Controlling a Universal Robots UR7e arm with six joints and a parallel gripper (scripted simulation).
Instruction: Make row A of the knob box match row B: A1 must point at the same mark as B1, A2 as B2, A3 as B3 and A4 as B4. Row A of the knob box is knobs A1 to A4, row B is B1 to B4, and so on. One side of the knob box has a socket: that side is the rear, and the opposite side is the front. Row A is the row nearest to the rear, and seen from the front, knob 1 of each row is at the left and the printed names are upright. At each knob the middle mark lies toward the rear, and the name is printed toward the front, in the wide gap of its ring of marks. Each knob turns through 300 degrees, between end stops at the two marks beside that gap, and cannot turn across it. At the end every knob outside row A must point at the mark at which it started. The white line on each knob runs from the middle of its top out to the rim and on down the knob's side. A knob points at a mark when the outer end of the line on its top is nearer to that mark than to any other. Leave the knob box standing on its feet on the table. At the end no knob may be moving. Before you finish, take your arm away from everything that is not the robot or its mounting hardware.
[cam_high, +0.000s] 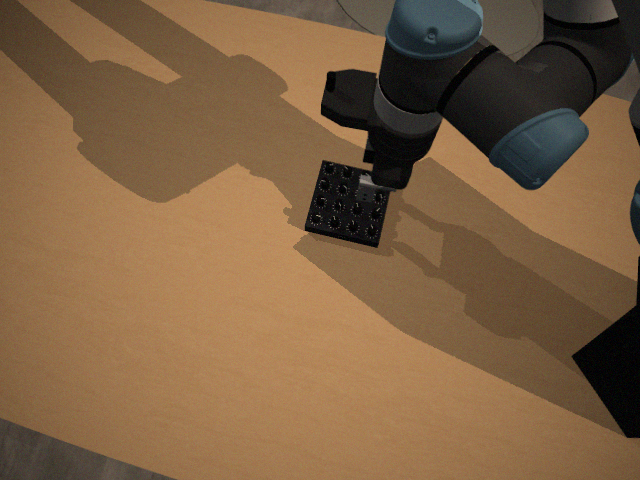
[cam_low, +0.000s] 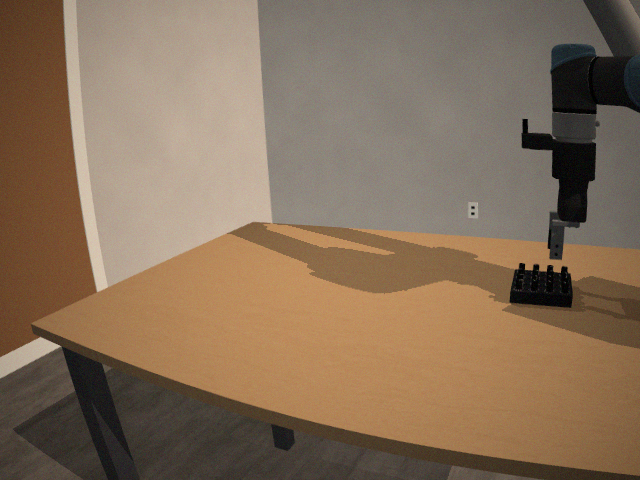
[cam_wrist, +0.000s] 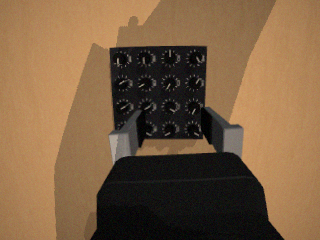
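Note:
The black knob box (cam_high: 345, 239) (cam_low: 540, 298) (cam_wrist: 158, 95) stands on the table. In the wrist view the printed names lie right of the knobs, so row A is the left column, with knob A4 (cam_wrist: 120, 59) at the top. Its line points down, like that of B4 (cam_wrist: 145, 58). Knobs A3 (cam_wrist: 123, 83) and A2 (cam_wrist: 124, 106) have slanted lines; B3 (cam_wrist: 146, 83) points lower left. A1 is mostly hidden behind the left finger; B1 (cam_wrist: 149, 129) points lower right. My gripper (cam_high: 364, 196) (cam_low: 555, 256) (cam_wrist: 173, 120) is open and empty above the box, clear of the knobs.
The wooden table (cam_high: 206, 310) (cam_low: 361, 351) carries broad arm shadows, which also cross the box's surroundings. A black block-like shape (cam_high: 615, 372) stands at the right edge of the top view. The socket is not visible in any view.

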